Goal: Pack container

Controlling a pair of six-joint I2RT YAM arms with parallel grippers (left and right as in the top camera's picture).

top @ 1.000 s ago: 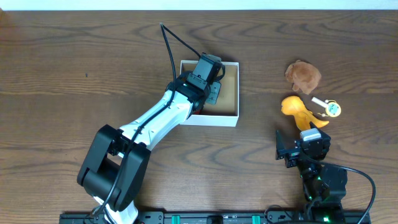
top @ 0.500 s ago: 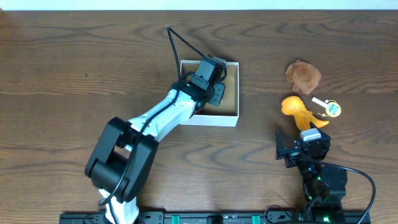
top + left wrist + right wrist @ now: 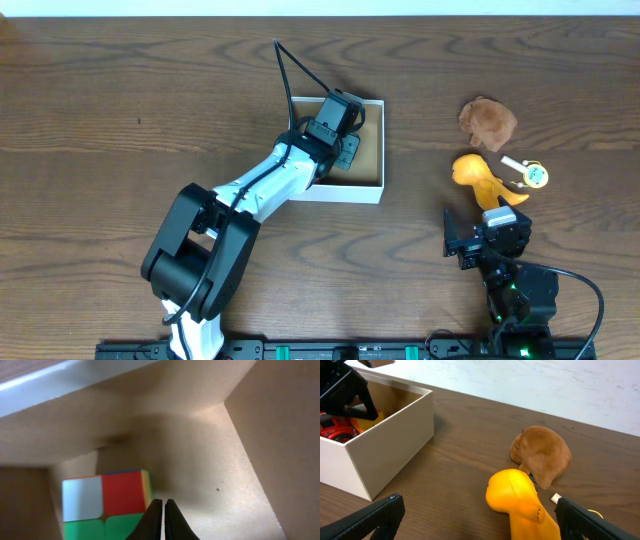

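Observation:
The container (image 3: 372,150) is a white-walled square box with a tan inside, at the table's middle; it also shows in the right wrist view (image 3: 385,445). My left gripper (image 3: 163,510) is inside it, shut and empty, tips just right of a colourful cube (image 3: 105,505) lying on the box floor. In the overhead view the left gripper (image 3: 345,150) covers most of the box. My right gripper (image 3: 480,520) is open near the table's front right, an orange toy (image 3: 520,497) lying beyond its fingertips.
On the right lie a brown plush toy (image 3: 487,122), the orange toy (image 3: 478,178) and a small white and green item (image 3: 528,173). A red toy (image 3: 337,427) shows inside the box. The right arm's base (image 3: 505,275) stands at the front edge.
The left arm's base and elbow have swung a little to the right, while its gripper stays inside the box. The right arm has not moved.

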